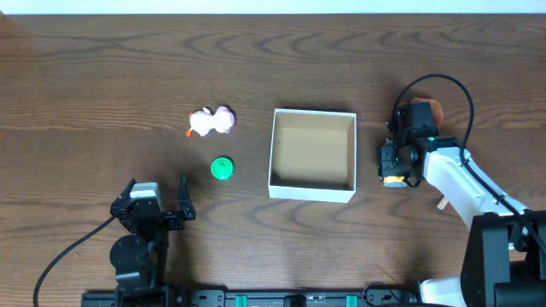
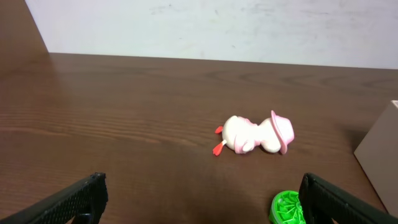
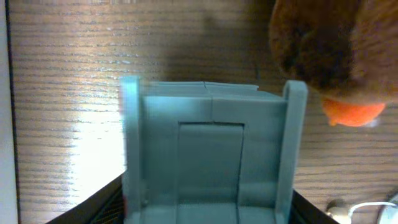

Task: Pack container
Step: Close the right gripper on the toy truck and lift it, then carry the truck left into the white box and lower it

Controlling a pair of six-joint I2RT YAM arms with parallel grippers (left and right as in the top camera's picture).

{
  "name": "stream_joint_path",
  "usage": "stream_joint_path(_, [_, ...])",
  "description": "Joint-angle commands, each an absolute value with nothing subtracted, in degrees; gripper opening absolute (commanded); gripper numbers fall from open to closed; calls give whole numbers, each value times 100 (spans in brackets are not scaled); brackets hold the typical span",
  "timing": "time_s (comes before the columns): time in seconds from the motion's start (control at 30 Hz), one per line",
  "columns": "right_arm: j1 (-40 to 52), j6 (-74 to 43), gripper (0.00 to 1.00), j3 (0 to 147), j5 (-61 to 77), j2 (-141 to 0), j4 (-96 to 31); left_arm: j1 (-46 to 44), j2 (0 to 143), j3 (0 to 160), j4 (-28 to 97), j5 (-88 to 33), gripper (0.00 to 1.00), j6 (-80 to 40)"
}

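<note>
The container (image 1: pixel 312 183), a square shallow box with white walls and a brown floor, stands mid-table with nothing in it. A pink toy with a hat (image 1: pixel 211 122) lies to its left, on its side in the left wrist view (image 2: pixel 255 134). A green ribbed disc (image 1: pixel 222 169) lies below it and shows beside the right finger in the left wrist view (image 2: pixel 287 208). My left gripper (image 1: pixel 156 191) (image 2: pixel 202 199) is open and empty, short of both. My right gripper (image 1: pixel 409 128) (image 3: pixel 205 199), right of the container, is closing on a grey-blue blocky toy (image 3: pixel 208 149).
A brown plush with an orange part (image 1: pixel 433 109) (image 3: pixel 329 50) lies just beyond the right gripper. The container's white wall shows at the left edge of the right wrist view (image 3: pixel 3 112). A pale wall (image 2: pixel 217 28) ends the table at the far side.
</note>
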State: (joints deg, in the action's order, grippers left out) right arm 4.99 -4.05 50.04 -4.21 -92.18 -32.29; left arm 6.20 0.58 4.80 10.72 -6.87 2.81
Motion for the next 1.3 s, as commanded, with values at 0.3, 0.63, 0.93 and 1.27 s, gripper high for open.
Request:
stream_joint_path(0.3, [443, -419, 55, 5065, -449, -8737, -3474, 598, 23, 397, 1273, -683, 98, 255])
stream_joint_path(0.63, [808, -421, 55, 5068, -445, -7636, -3632, 598, 23, 397, 1273, -683, 98, 255])
stream_joint_path(0.93, [1885, -419, 50, 5068, -458, -6302, -3715, 598, 23, 397, 1273, -681, 98, 255])
stream_joint_path(1.27, [2976, -416, 46, 5068, -451, -5754, -3712, 598, 23, 397, 1273, -683, 98, 255])
